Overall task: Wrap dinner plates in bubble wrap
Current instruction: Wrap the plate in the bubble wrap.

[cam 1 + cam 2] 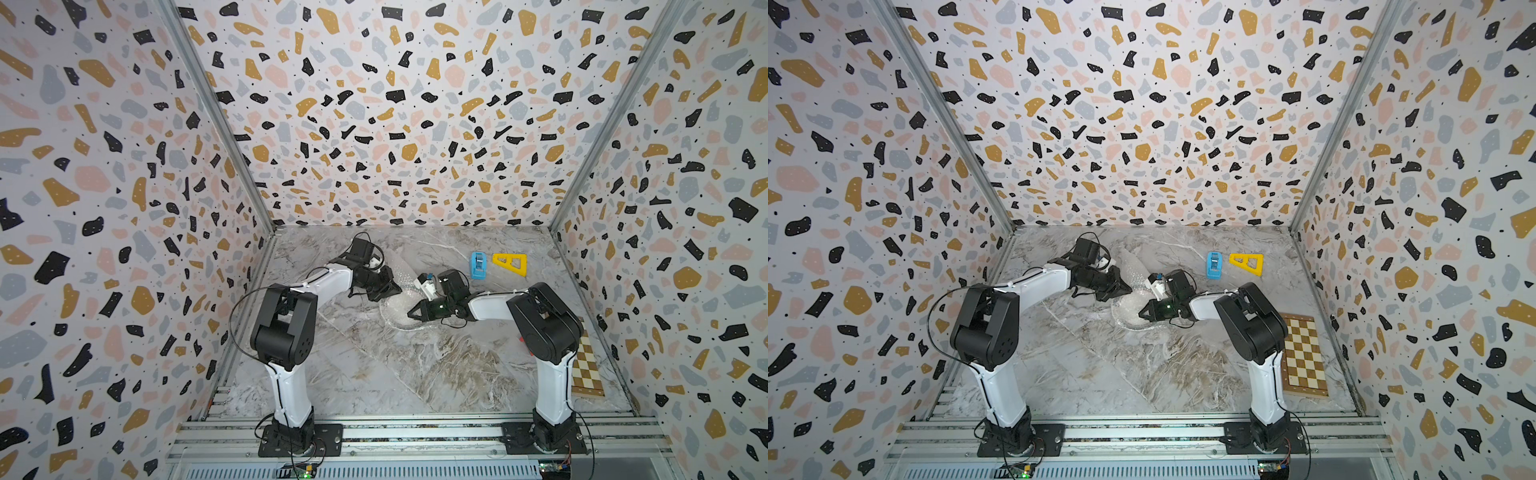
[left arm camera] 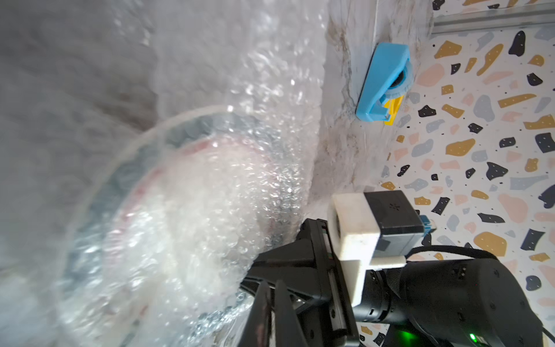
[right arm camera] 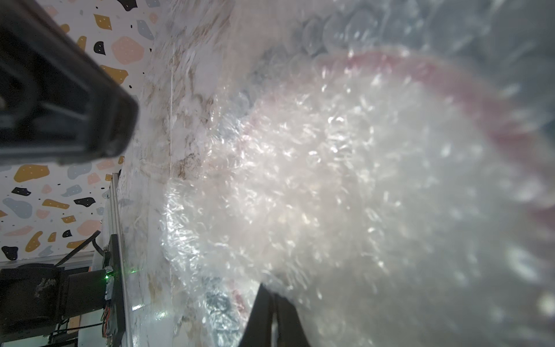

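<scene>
Centre of the frame in both top views: dinner plate (image 1: pixel 392 313) on the marble counter (image 1: pixel 544 270), a pale disc under bubble wrap (image 1: pixel 397 266). Left pincer (image 1: pixel 400 289) at the plate's upper-left edge, jaws narrowed almost to touching; right pincer (image 1: pixel 409 314) at its right edge, jaws likewise nearly together. Cannot tell whether either pinches film. Upper right of the plate: blue tape dispenser (image 1: pixel 478 265) beside a yellow triangle (image 1: pixel 510 264). Checkered board (image 1: pixel 1304 353) flat on the counter, lower right of the frame.

Bright, even light; both top views sharp, walls (image 1: pixel 83 166) bowed at edges. Wrist views blur close up; glare sparkles on bubble wrap (image 3: pixel 300 180).
</scene>
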You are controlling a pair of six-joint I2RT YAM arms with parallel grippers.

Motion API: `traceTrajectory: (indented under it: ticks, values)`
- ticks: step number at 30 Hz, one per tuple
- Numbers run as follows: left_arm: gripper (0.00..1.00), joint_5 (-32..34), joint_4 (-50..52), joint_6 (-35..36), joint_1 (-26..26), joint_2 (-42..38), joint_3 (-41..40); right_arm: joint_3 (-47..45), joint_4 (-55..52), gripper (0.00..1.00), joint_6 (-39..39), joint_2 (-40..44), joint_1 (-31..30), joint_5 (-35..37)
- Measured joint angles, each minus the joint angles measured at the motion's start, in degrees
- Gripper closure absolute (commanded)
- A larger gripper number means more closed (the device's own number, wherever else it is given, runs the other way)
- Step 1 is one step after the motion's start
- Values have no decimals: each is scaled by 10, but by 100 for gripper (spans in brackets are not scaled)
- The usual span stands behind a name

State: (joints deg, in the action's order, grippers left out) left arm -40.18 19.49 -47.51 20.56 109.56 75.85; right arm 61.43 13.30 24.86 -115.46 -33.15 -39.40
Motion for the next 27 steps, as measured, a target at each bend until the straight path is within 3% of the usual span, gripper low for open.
traceTrajectory:
  ticks: [9,17,27]
  values:
    - [95,18,-6,8,19,37,-27,0,-13,88,-8,9,0,3]
    - [98,56,0,47,17,46,-52,0,-54,68,-24,45,-1,0]
    - [98,63,-11,60,17,40,-63,37,-49,77,9,69,2,14]
